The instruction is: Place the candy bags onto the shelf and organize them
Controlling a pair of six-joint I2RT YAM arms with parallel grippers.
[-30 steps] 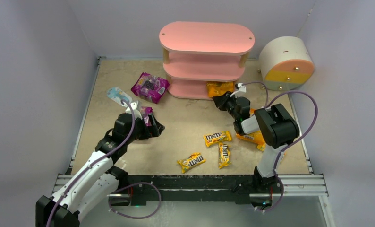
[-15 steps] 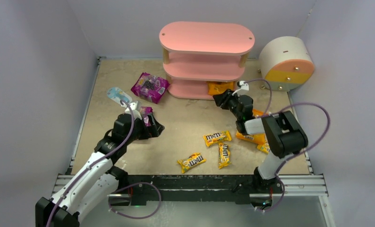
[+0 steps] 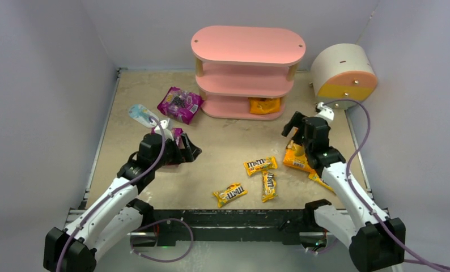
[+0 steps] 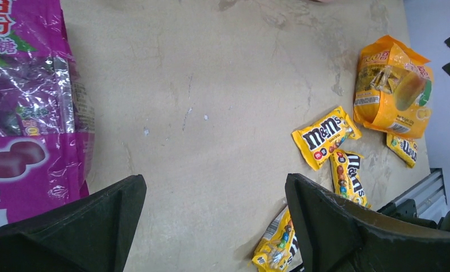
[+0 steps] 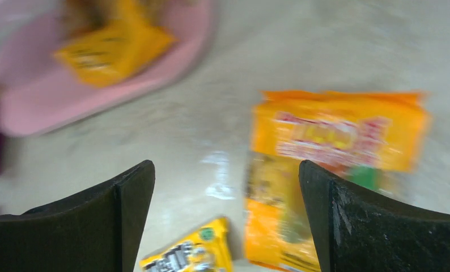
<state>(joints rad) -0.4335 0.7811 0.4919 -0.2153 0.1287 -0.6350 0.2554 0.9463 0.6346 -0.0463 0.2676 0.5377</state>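
The pink shelf (image 3: 248,45) stands at the back with one orange candy bag (image 3: 264,105) on its bottom tier (image 5: 98,102). A magenta bag (image 3: 180,104) lies left of the shelf. A second magenta bag (image 4: 24,113) lies beside my left gripper (image 3: 187,148), which is open and empty (image 4: 214,226). My right gripper (image 3: 295,127) is open and empty (image 5: 225,221), hovering over the orange bag (image 3: 298,158) on the table (image 5: 325,170). Yellow M&M's packets (image 3: 260,165) (image 3: 268,186) (image 3: 229,194) lie mid-table, and another (image 3: 322,180) peeks out by the right arm.
A round cream drawer unit (image 3: 344,76) stands right of the shelf. A pale blue-white packet (image 3: 142,115) lies behind my left arm. Walls close in on three sides, and a metal rail (image 3: 228,218) runs along the near edge.
My right gripper opened, left the orange bag on the shelf's bottom tier, and pulled back to the right over the orange bag on the table. The left arm barely moved.
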